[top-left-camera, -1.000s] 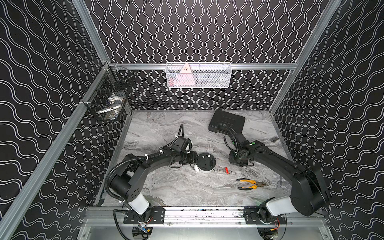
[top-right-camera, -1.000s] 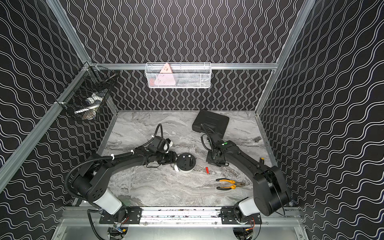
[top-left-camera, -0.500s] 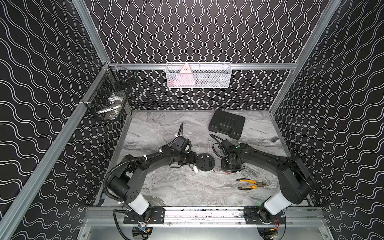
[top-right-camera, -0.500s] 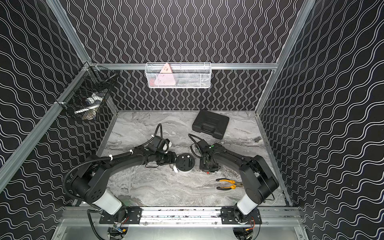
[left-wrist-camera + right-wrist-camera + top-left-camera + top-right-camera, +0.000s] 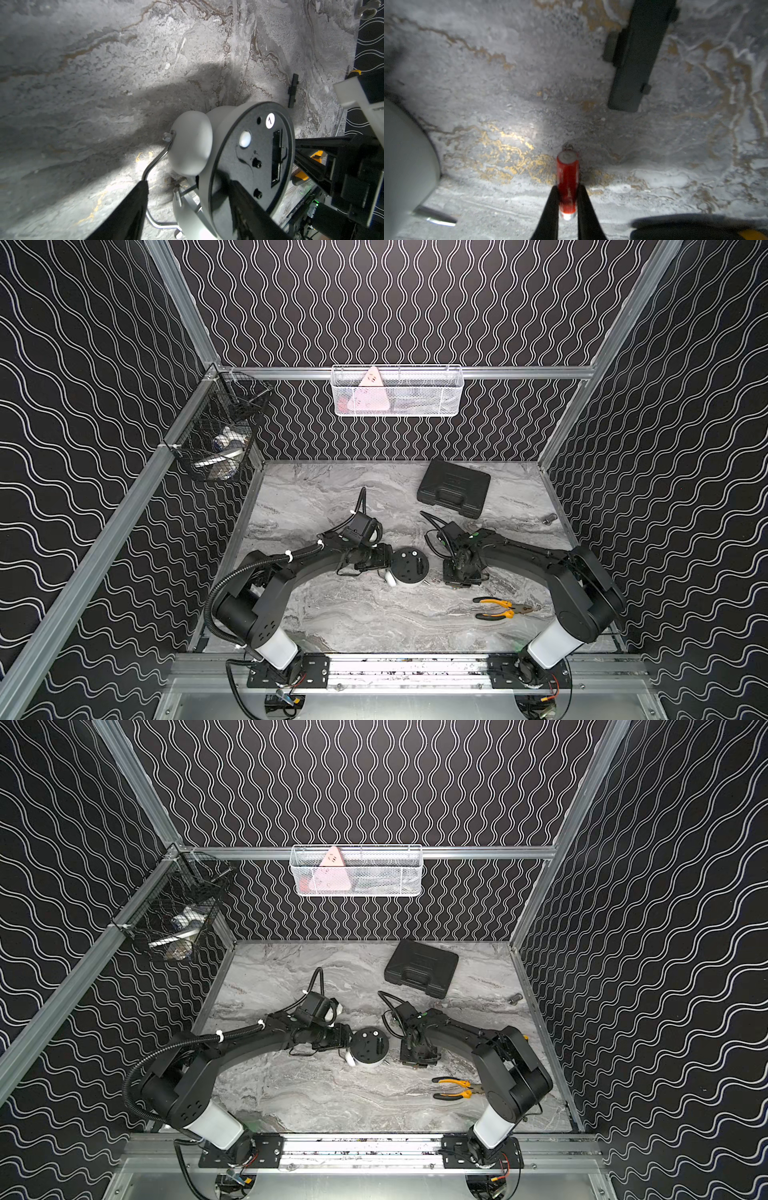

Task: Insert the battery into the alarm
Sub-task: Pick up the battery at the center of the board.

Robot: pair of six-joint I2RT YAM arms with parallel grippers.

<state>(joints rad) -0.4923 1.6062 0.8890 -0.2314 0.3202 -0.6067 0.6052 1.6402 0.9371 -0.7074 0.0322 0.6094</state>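
Right claw [image 5: 568,188], clenched near one end of the small red cylindrical battery [image 5: 568,170], could let it pivot and slip.

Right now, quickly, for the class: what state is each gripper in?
Left gripper: jaws astride the alarm; grip cannot be told.
Right gripper: closed on the battery.

The battery [image 5: 568,182] looks glossy, the alarm [image 5: 249,158] back matt and grainy, its bells [image 5: 191,143] smooth, the table [image 5: 104,83] rough.
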